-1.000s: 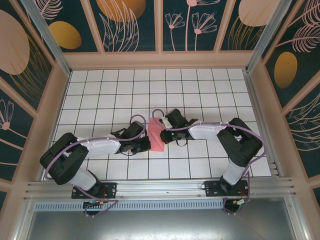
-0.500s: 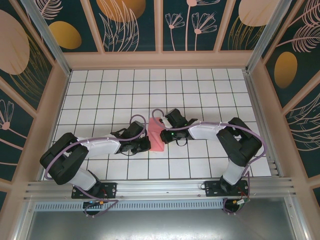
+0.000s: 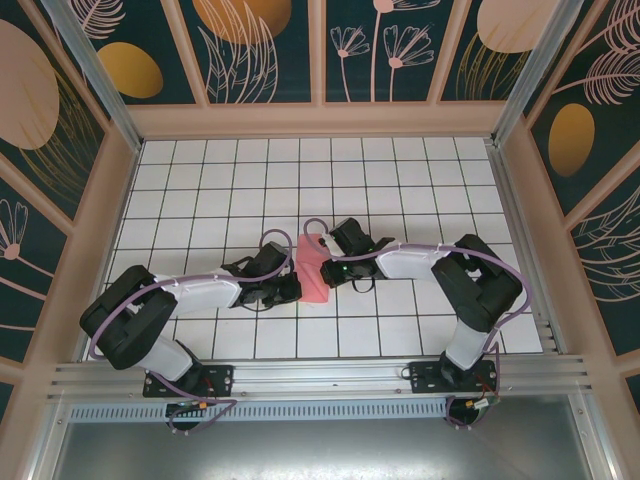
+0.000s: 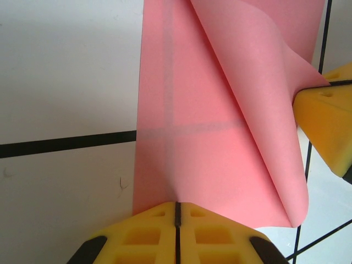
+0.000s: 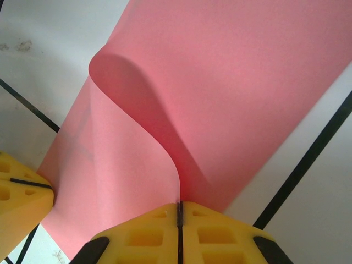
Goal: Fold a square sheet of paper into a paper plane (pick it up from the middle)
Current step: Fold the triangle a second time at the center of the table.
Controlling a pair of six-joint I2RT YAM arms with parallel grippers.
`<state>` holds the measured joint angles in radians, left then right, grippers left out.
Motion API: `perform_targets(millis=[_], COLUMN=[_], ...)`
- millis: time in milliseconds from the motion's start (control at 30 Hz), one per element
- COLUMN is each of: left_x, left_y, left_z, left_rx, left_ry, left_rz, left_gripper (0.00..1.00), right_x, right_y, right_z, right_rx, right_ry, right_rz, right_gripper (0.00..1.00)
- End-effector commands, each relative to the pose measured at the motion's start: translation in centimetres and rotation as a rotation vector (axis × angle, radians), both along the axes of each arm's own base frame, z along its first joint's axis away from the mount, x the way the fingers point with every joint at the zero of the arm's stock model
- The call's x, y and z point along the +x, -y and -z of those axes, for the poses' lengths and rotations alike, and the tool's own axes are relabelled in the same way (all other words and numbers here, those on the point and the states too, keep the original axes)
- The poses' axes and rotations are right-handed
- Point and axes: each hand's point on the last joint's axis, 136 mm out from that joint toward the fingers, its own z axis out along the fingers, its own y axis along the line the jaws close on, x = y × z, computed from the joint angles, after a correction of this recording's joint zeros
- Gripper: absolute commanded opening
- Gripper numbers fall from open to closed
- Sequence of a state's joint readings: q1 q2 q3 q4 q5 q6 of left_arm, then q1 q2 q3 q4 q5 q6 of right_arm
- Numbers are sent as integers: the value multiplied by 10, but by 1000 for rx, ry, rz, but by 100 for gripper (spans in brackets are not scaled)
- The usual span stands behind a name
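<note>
The square sheet of paper (image 3: 312, 270) lay about the middle of the white tiled worktop (image 3: 200, 190), a little nearer the front edge than the back, salmon pink against the black grid lines. It was not flat. One layer rested on the tiles, thin enough that the lines showed grey through it. A flap of the same sheet was lifted and rolled over it in a soft curve, not pressed into a crease.

The two arms reached in low from the near corners and met at the sheet. The left gripper (image 3: 290, 287) was at the sheet's left edge, toward the near end. The right gripper (image 3: 332, 263) was at the right edge, somewhat farther back.

From the left wrist camera, the left gripper's yellow pads (image 4: 154, 220) were clenched together with only a thin dark seam between them. The paper's edge ran into that seam, and a small pucker rose from it, so the paper was nipped there. The right wrist camera showed much the same on the other side. The yellow pads (image 5: 148, 220) were squeezed tight, with the curled flap drawn down into the seam and pinched.

Each wrist camera also caught a corner of the other gripper's yellow pad, touching the sheet at its opposite edge.
</note>
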<state>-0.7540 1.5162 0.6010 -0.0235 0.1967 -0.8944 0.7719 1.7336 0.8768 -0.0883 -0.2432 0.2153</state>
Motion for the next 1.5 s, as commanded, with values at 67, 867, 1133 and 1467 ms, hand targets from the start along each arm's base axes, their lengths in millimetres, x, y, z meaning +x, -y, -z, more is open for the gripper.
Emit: perform_targets(millis=[67, 867, 1133, 1467], left_x=[-7, -5, -5, -6], left_y=[-17, -14, -14, -15], left_z=[18, 16, 17, 18], left_rx=[103, 92, 95, 97], left_ry=[-33, -29, -32, -39], left_rz=[-7, -5, -3, 0], left_gripper=[9, 10, 10, 10], right_x=[7, 7, 8, 10], right_y=[5, -3, -7, -8], right_z=[-8, -5, -16, -13], right_rx=[-13, 13, 41, 32], right_ry=[19, -7, 15, 9], right_rz=[25, 14, -4, -13], right_gripper=[10, 12, 12, 12])
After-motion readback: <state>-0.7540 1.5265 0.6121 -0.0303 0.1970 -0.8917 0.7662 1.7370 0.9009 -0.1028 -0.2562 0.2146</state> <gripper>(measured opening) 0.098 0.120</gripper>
